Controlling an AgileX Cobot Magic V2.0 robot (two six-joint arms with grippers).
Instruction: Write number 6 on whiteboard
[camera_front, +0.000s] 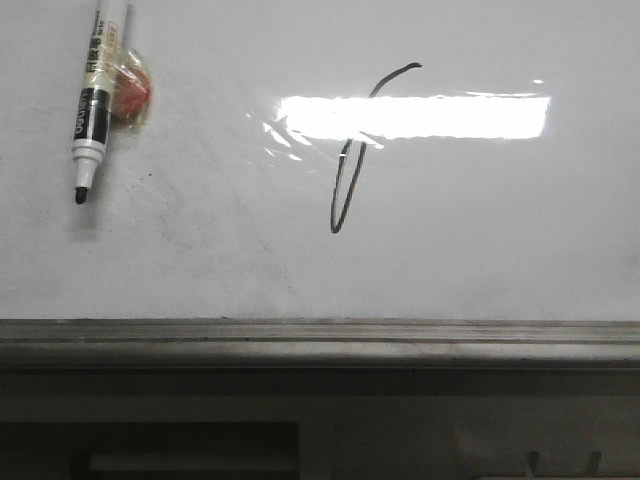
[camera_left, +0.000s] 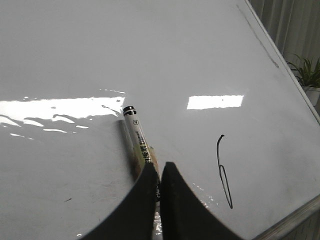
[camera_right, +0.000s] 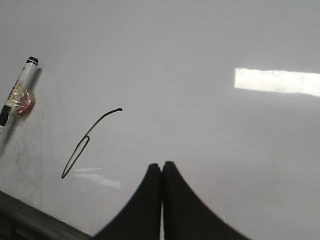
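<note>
Whiteboard (camera_front: 480, 250) lies flat, grey ledge along its near edge. The number 6 (camera_front: 350, 170) sits mid-board, a thin black slanted loop with its tail hooking right at the far end, crossing the glare patch. A marker (camera_front: 95, 100) lies on the board's far left, cap off, tip pointing near, a taped red lump stuck to its barrel. My left gripper (camera_left: 160, 172) hangs short of the marker, jaws together, not pinching it. My right gripper (camera_right: 161, 172) has jaws together, holding nothing, right of the 6.
</note>
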